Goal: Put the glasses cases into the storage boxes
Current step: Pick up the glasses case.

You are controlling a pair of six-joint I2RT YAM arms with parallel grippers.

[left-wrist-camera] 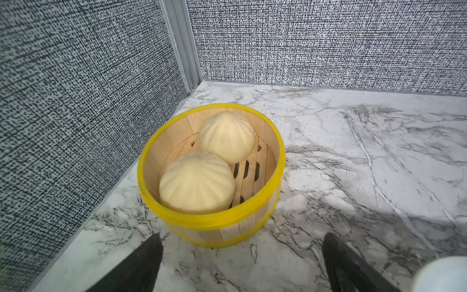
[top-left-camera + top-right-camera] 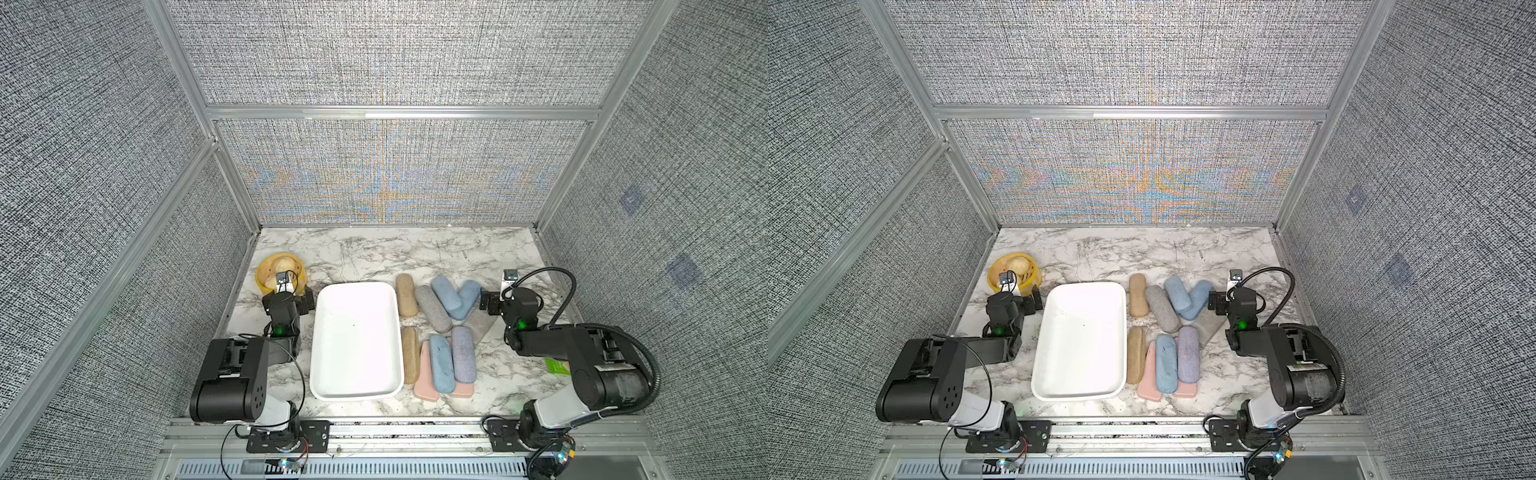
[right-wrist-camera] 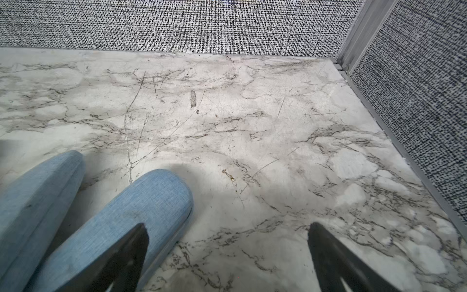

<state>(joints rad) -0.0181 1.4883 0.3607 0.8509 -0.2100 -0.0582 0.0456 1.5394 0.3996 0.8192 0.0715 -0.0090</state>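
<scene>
Ten glasses cases [image 2: 441,365] lie on the marble table [image 2: 365,253], all outside the one white tray [image 2: 353,353], to its right. Near row, five: one tan, two pink, one blue, one lilac. Far row, five: one tan, one grey, two blue, one flat grey. Both my claws gape, gripping nothing: right claw [image 3: 228,227] by a far blue case's end, left claw [image 1: 241,239] facing one yellow basket [image 1: 214,222] of two buns [image 1: 197,182].

Ten glasses cases [image 2: 433,309], one tray [image 2: 355,340], one basket [image 1: 214,220], two buns [image 1: 197,182], one packet [image 2: 557,366].
</scene>
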